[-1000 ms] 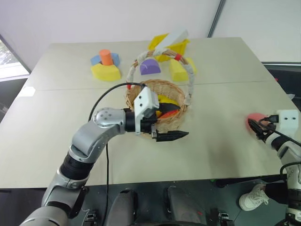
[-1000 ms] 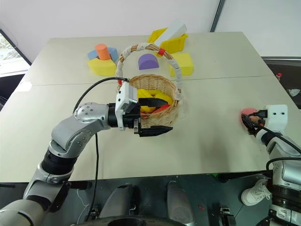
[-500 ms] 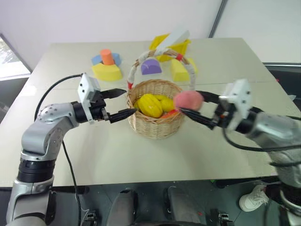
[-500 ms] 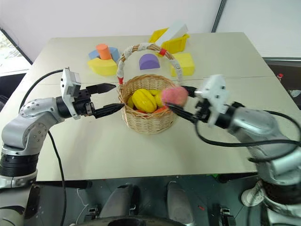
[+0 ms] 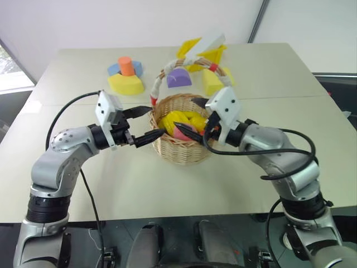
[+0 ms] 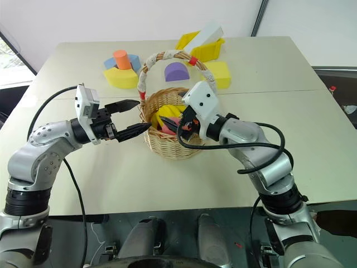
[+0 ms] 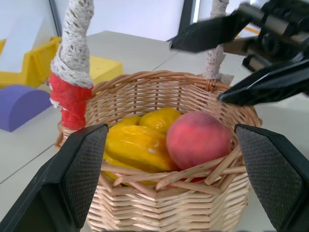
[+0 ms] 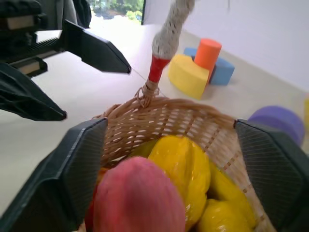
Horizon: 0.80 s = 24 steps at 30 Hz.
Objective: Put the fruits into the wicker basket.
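Beige surface (image 5: 268,178), basket (image 5: 184,146) at frame centre, handle arching upward. Peach (image 7: 198,139) lies inside beside yellow fruits (image 7: 137,145); likely light, smooth, round, no long axis. Left gripper (image 5: 146,123) and right gripper (image 5: 192,116): fingers wide apart, holding nothing.

My two head cameras look forward and down from above over the whole table (image 5: 268,167); both show the same scene, one shifted a little sideways. My left wrist camera looks level along my left gripper (image 7: 174,179), very near the wicker basket (image 7: 193,203), from its left side. My right wrist camera looks along my right gripper (image 8: 171,179) from the opposite side, also very near. Both wrist views share the peach (image 7: 199,140) in the basket, and each sees the other gripper.
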Motion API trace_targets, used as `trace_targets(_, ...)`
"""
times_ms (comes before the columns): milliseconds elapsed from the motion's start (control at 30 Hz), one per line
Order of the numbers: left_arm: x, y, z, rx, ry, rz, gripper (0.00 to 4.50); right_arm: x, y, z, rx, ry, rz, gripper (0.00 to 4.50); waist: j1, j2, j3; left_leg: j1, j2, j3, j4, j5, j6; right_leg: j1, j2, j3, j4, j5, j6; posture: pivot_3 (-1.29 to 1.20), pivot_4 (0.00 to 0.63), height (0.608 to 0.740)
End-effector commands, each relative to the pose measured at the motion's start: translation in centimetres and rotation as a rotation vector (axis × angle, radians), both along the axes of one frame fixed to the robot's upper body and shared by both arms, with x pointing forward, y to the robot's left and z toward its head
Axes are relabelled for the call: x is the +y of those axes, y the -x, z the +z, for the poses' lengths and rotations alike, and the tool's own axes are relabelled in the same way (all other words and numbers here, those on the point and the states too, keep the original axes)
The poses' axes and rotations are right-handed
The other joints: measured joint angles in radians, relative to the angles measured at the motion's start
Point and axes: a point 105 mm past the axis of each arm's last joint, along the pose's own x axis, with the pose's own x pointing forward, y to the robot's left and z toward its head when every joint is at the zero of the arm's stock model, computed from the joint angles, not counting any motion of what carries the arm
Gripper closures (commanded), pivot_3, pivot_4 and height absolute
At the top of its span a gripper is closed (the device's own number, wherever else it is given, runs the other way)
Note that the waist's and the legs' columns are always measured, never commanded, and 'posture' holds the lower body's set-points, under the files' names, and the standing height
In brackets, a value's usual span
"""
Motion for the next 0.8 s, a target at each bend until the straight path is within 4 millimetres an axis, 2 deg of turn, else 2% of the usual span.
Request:
trace_targets(33, -0.3, 0.2, 1.1, -0.041, 0.008, -0.019, 0.0, -1.4, 2.8, 2.0, -0.031, -0.075, 0.082, 0.1, 0.002, 0.0, 0.0, 0.0, 0.0, 0.0, 0.0, 0.0, 0.0, 0.0, 0.0, 0.0, 0.0, 0.0, 0.0, 0.0, 0.15, 0.74)
trace_targets(133, -0.3, 0.2, 1.0, -0.034, 0.012, -0.023, 0.0, -4.7, 3.9, 0.7, 0.062, -0.094, 0.027, 0.1, 0.002, 0.0, 0.0, 0.001, 0.0, -0.001, 0.0, 0.0, 0.001, 0.002, 0.0, 0.0, -0.001, 0.0, 0.0, 0.0, 0.15, 0.74)
trace_targets(233, -0.4, 0.2, 0.9, -0.03, 0.015, -0.028, 0.0, -6.9, 3.4, -0.4, 0.117, -0.134, -0.08, 0.1, -0.006, 0.0, 0.0, 0.003, 0.0, 0.0, 0.0, -0.001, 0.001, 0.004, 0.0, 0.0, -0.002, 0.0, 0.0, 0.0, 0.15, 0.74)
trace_targets(367, -1.0, 0.1, 0.9, -0.029, 0.025, -0.041, 0.0, -8.3, -0.3, -1.7, 0.119, -0.226, -0.273, 0.1, -0.012, -0.001, 0.0, 0.006, 0.002, 0.001, 0.0, -0.001, 0.001, 0.005, 0.003, 0.001, 0.0, 0.0, 0.0, 0.0, 0.15, 0.74)
trace_targets(500, -1.5, 0.1, 1.1, -0.034, 0.032, -0.05, 0.0, -7.7, -3.0, -2.0, 0.121, -0.316, -0.329, 0.1, -0.01, 0.0, 0.0, 0.006, 0.002, 0.001, 0.0, 0.0, 0.0, 0.004, 0.005, 0.001, 0.002, 0.0, 0.0, 0.0, 0.15, 0.74)
trace_targets(533, -1.6, 0.1, 1.1, -0.036, 0.034, -0.05, 0.0, -7.5, -3.4, -2.1, 0.132, -0.33, -0.334, 0.48, -0.008, 0.0, 0.0, 0.006, 0.002, 0.001, 0.0, 0.0, 0.0, 0.004, 0.005, 0.001, 0.002, 0.0, 0.0, 0.0, 0.15, 0.74)
trace_targets(600, -1.7, 0.1, 1.2, -0.041, 0.04, -0.046, 0.0, -7.4, -3.6, -2.3, 0.142, -0.332, -0.333, 0.91, -0.003, 0.0, 0.0, 0.004, 0.002, 0.001, 0.0, 0.0, 0.0, 0.002, 0.004, 0.001, 0.001, 0.0, 0.0, 0.0, 0.15, 0.74)
trace_targets(800, -1.7, 0.2, 0.8, -0.037, 0.046, -0.027, 0.0, -6.9, -3.2, -1.6, 0.127, -0.358, -0.305, 3.91, -0.001, 0.0, 0.0, 0.001, -0.001, 0.001, 0.0, 0.0, 0.001, 0.001, 0.001, 0.001, 0.0, 0.0, 0.0, 0.0, 0.15, 0.74)
